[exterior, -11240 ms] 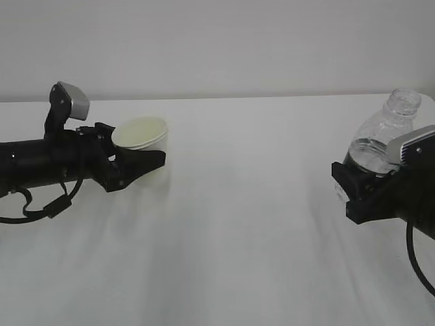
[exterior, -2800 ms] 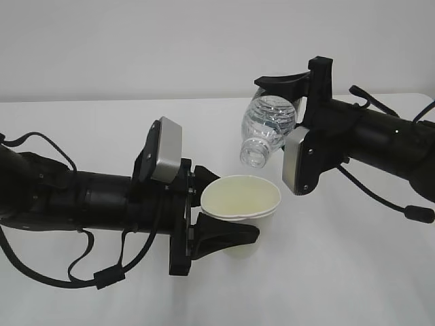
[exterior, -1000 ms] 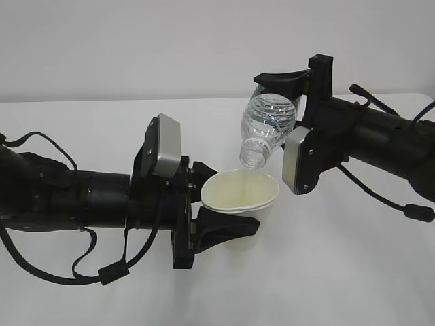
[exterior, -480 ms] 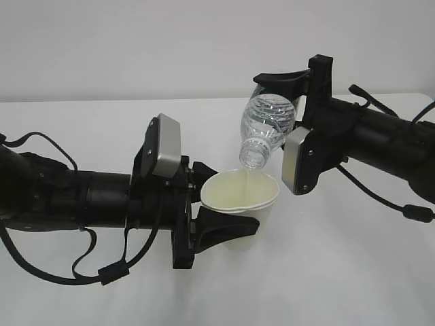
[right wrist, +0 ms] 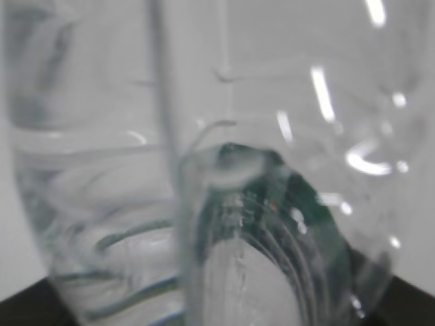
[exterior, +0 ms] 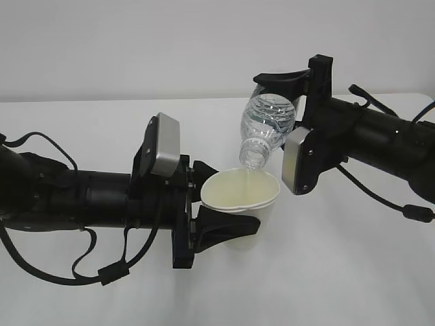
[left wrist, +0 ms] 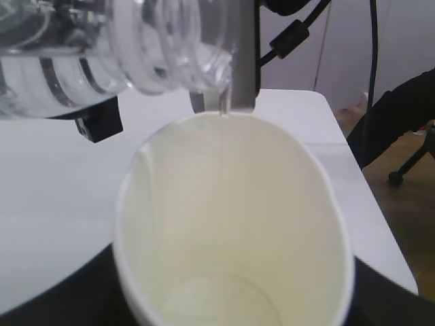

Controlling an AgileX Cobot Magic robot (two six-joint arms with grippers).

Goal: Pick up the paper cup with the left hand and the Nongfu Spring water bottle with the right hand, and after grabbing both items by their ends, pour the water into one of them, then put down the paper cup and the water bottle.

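Note:
My left gripper [exterior: 217, 207] is shut on the white paper cup [exterior: 241, 204], holding it above the table with its cream inside [left wrist: 231, 231] facing up. My right gripper [exterior: 289, 102] is shut on the clear Nongfu Spring water bottle [exterior: 267, 125], tipped mouth-down just over the cup's far rim. A thin stream of water [left wrist: 224, 109] falls from the bottle mouth [left wrist: 207, 71] into the cup. In the right wrist view the ribbed bottle [right wrist: 204, 224] fills the frame, with a green label patch [right wrist: 299, 204]; the dark fingertips show at the bottom corners.
A white table [exterior: 326, 272] lies under both arms, with a pale wall behind. Black cables loop from the left arm [exterior: 68, 204] and the right arm [exterior: 380, 146]. In the left wrist view the table's right edge [left wrist: 377, 204] and a floor beyond show.
Over the last second almost nothing has moved; bottle and cup hold their poses while the water keeps running. Earlier, both arms came in from the table's sides and met at the middle.

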